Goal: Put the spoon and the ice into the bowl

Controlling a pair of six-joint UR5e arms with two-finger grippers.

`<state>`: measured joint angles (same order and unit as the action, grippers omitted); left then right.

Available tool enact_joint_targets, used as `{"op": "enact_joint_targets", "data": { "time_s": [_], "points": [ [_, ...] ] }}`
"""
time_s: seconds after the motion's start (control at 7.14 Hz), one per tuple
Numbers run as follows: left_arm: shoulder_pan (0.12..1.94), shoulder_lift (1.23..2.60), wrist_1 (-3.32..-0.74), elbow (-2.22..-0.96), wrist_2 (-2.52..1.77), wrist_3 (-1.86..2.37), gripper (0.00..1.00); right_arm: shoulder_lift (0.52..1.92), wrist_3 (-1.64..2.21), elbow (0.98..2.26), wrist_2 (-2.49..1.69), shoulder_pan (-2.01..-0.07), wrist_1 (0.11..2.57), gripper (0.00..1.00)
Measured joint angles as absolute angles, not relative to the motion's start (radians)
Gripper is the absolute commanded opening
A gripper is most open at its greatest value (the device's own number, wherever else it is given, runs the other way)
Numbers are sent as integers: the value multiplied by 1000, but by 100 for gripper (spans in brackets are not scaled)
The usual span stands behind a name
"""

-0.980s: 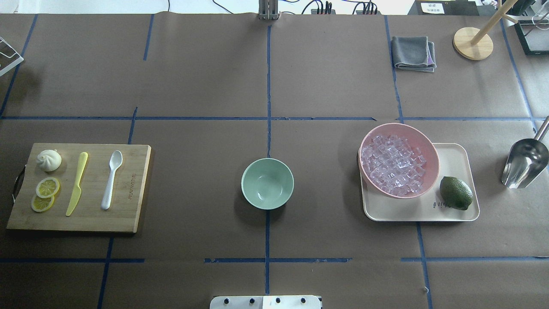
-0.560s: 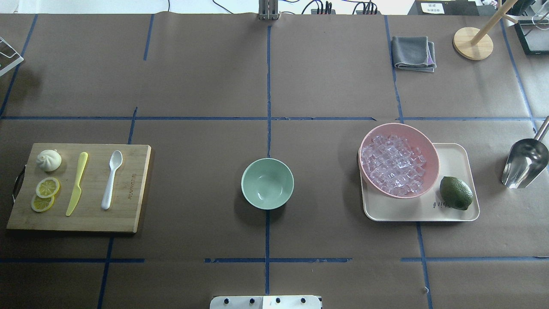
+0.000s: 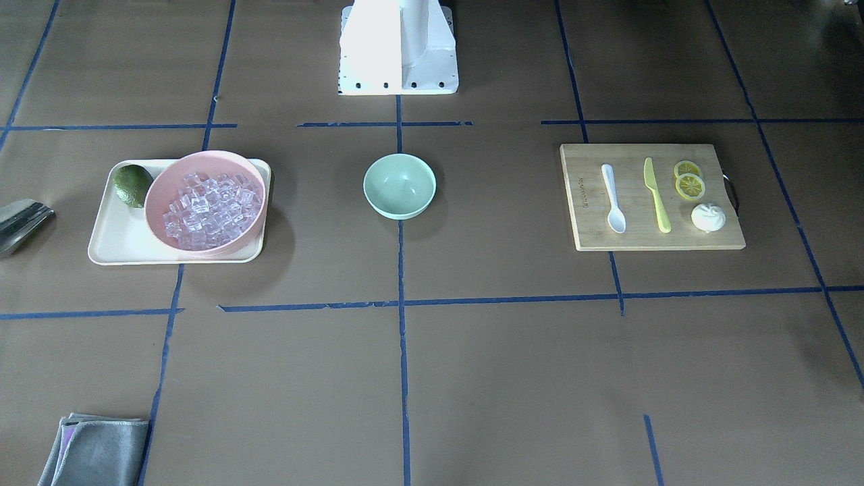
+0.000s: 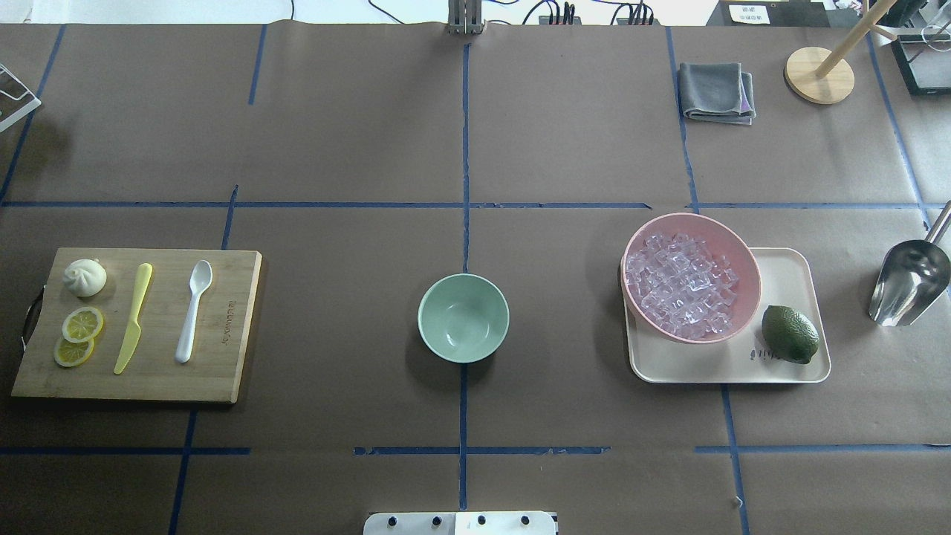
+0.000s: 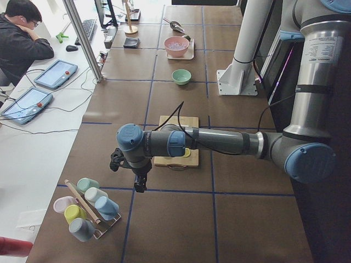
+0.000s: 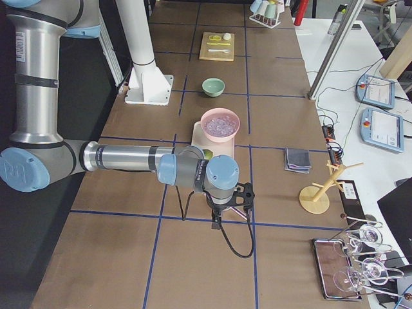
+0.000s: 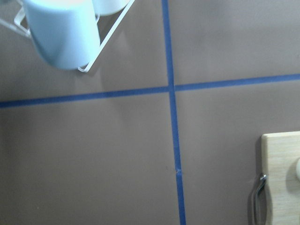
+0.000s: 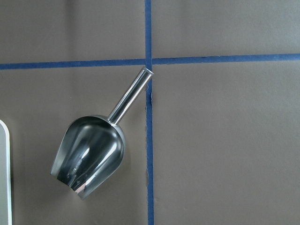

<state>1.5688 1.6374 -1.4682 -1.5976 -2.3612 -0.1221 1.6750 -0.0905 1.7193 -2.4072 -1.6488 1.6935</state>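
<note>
**Opening step: mint-green bowl [image 4: 463, 327] empty**

The white spoon [image 4: 193, 310] lies left on the cutting board [image 4: 230, 349], the ice [image 4: 680, 286] right in the pink bowl [image 4: 735, 241]. Farther out, the left gripper [image 5: 140, 183] and right gripper [image 6: 215, 222] hover; both are wide open. Next, probably: pinch the spoon's handle.

The metal scoop [image 4: 908, 284] loses its handle past the overhead view's right edge. The left hand [image 5: 140, 182] and right hand [image 6: 217, 220] are open and empty.

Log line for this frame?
spoon on cutting board | ice in pink bowl | bowl empty | left gripper, right gripper: open
</note>
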Motion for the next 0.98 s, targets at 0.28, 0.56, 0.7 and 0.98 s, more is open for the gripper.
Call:
{"op": "enact_joint_targets", "data": {
  "time_s": [0.28, 0.56, 0.7, 0.98],
  "points": [
    [1562, 1644, -1471, -1639, -2366, -117, 100, 1676, -91, 1736, -2411, -1649, 1694, 100],
    [1514, 1645, -1480, -1684, -2385, -92, 100, 1674, -91, 1741, -2411, -1648, 1693, 100],
    [1471, 1641, -1483, -1739, -2386, -22, 100, 1672, -90, 1754, -2409, -1647, 1693, 100],
    [1328, 1635, -1487, -1868, -2385, 240, 100, 1662, -91, 1794, -2412, -1646, 1693, 100]
  ]
}}
